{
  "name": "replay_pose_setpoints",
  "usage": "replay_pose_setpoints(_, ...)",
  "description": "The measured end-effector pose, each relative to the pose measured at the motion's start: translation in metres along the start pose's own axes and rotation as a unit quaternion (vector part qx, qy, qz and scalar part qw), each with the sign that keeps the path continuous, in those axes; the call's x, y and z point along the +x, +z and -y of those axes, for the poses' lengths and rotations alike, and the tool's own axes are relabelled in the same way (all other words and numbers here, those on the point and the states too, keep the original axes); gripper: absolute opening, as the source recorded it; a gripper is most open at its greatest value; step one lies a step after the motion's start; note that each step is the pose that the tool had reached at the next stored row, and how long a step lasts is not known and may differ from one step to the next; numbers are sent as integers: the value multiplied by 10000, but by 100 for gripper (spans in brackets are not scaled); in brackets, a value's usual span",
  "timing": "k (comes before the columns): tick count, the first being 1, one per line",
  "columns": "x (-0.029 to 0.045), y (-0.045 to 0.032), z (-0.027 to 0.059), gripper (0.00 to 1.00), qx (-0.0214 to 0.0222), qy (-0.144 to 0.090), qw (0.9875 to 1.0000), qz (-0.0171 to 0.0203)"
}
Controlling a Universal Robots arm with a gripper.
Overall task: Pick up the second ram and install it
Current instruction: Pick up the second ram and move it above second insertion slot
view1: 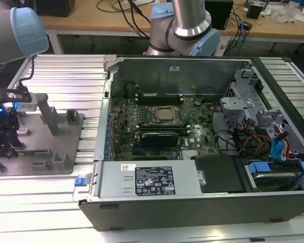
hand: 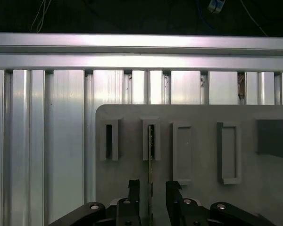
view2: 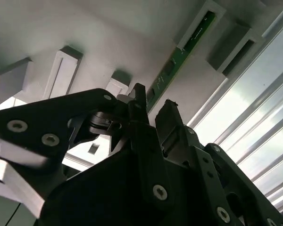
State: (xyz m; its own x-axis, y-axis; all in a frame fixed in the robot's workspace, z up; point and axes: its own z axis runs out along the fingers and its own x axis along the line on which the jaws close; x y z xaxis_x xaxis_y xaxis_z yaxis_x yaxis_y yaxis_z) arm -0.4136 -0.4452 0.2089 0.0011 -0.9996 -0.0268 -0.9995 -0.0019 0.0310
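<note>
The gripper (hand: 152, 187) has its jaws apart, one on each side of the ram stick (hand: 151, 150), with nothing clamped. The stick stands on edge in a slot of the grey fixture plate (hand: 203, 113), probably so that its flat faces meet the fingers. The open computer (view1: 192, 126) sits well apart.

Open computer case (view1: 192, 210), grey fixture (view1: 43, 142), aluminium table (view1: 66, 76)
</note>
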Motion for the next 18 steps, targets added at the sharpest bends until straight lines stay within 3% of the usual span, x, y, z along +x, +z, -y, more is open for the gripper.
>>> replay_pose_setpoints(4,-2,1,0,33,1,0,10000,0)
replay_pose_setpoints(5,-3,1,0,24,1,-1,10000,0)
replay_pose_setpoints(6,-3,1,-1,24,0,0,10000,0)
replay_pose_setpoints(7,-4,1,-1,16,1,-1,10000,0)
replay_pose_setpoints(11,-6,1,-1,16,0,-1,10000,0)
replay_pose_setpoints(13,-7,2,-1,9,1,-1,10000,0)
replay_pose_setpoints(18,-9,2,-2,9,1,-2,10000,0)
